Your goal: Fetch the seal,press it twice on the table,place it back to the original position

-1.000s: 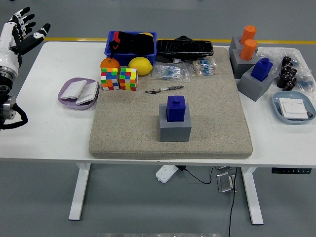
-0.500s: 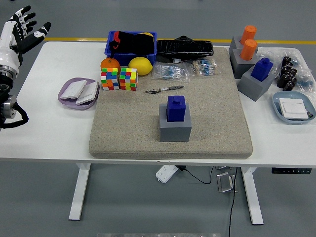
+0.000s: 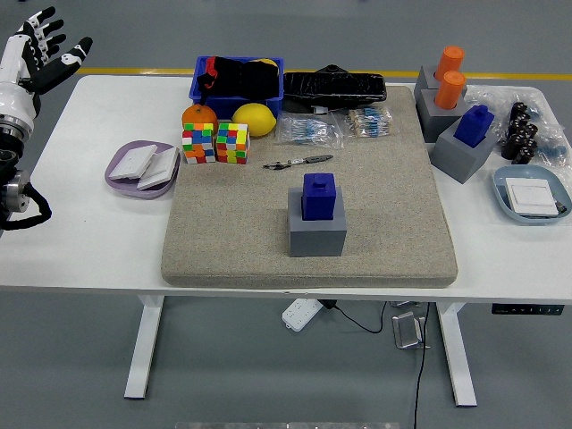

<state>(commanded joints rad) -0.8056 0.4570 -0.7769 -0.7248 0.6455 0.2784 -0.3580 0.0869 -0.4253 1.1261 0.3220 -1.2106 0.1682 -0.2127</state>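
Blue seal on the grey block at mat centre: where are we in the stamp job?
The blue square seal sits seated in its grey block holder on the beige mat. The left robot hand is open off the table's left edge, holding nothing. This fits either before fetching or after returning; no stamp marks are discernible.
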